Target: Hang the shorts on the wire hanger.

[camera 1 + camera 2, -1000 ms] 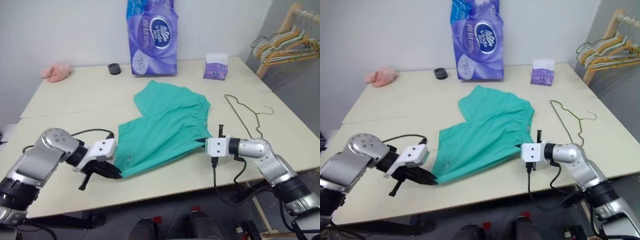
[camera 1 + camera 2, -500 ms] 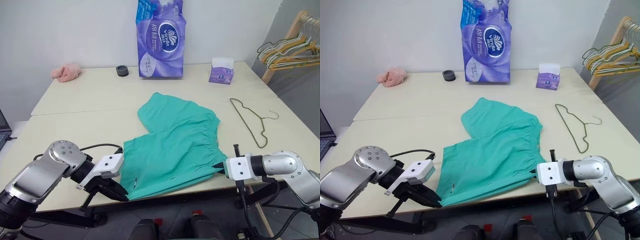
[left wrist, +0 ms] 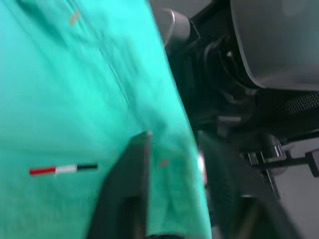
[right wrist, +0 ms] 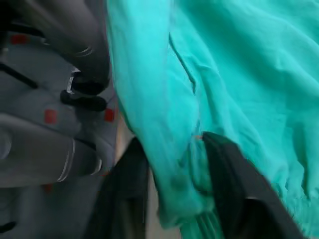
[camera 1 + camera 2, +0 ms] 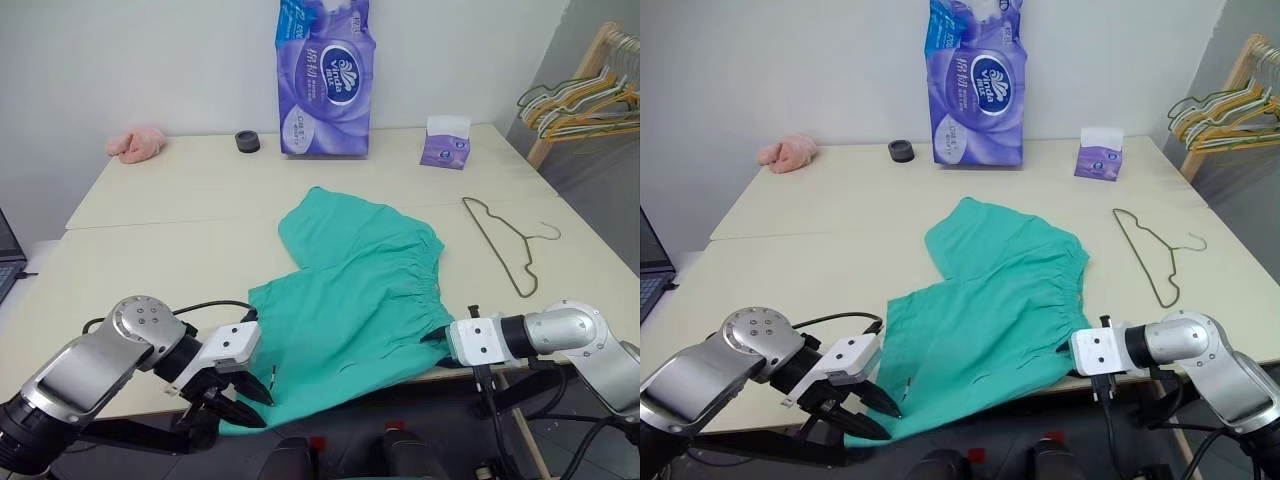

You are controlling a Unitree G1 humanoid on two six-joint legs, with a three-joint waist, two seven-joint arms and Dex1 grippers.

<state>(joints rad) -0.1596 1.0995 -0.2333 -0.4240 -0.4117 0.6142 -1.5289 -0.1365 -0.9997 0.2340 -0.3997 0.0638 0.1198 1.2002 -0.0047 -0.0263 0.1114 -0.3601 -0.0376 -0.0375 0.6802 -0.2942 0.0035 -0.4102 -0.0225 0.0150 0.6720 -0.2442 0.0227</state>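
The left claw (image 5: 872,411) is seen at the counter's near edge with its two black fingers spread apart, the hem corner of the shorts (image 5: 985,305) lying between them unpinched, and the right claw (image 5: 436,335) is likewise parted around the waistband corner. The shorts are spread flat across the near half of the counter (image 5: 170,235), their near edge drooping over it. The wire hanger (image 5: 502,240) is laid flat to the right, apart from the fabric.
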